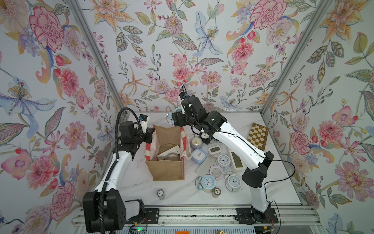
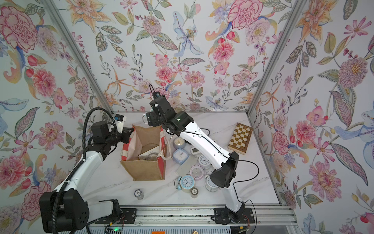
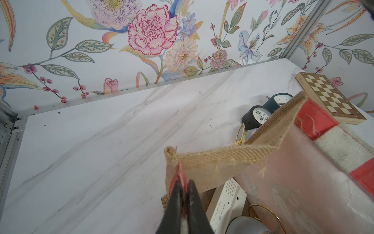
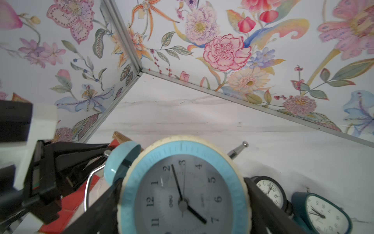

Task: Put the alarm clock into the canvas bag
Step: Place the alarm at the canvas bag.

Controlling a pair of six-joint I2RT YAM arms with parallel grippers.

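At centre left of a top view, the left gripper was pinched shut on the upper-left rim corner of the canvas bag. Just above the bag's top edge, the right gripper clasped the alarm clock in wide jaws: cream case, pale-blue ring, grey dial. In both top views the gripper hid most of it.

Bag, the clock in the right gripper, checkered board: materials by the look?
Canvas bag: coarse woven jute-like cloth, fraying rim, glossy lining.
Blue alarm clock: glossy bell and bezel, painted metal or plastic, unclear; chrome-looking handle.
Chessboard: wood by its pale edge, light and dark squares.
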